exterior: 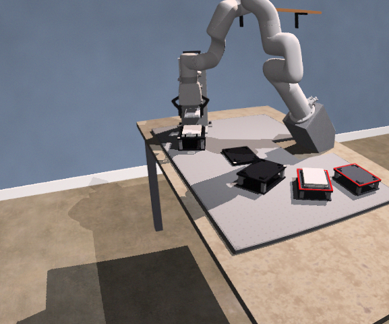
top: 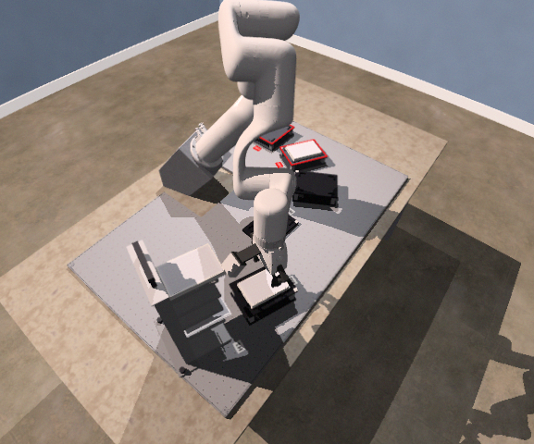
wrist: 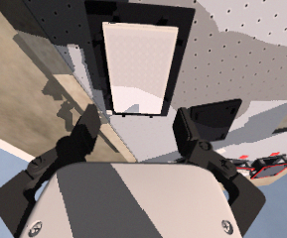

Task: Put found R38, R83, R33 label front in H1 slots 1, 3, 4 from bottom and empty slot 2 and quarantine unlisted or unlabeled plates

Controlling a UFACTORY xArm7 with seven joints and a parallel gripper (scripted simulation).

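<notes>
A white plate (top: 262, 289) lies flat on a raised black nest (top: 267, 305) right beside the plate hotel H1 (top: 185, 291). It also shows in the exterior view (exterior: 191, 129) and in the wrist view (wrist: 139, 66). My gripper (top: 279, 279) hangs just above the plate's near end, open and empty, its fingers clear of the plate. It stands over the nest in the exterior view (exterior: 191, 109). The hotel's shelves are in shadow; I cannot read any labels.
Two red-rimmed nests stand at the far end: one holds a white plate (top: 304, 152) (exterior: 313, 178), the other (exterior: 356, 175) is empty. A raised black nest (exterior: 261, 172) and a flat black pad (exterior: 239, 154) lie between. The deck's edge is close beside the nest.
</notes>
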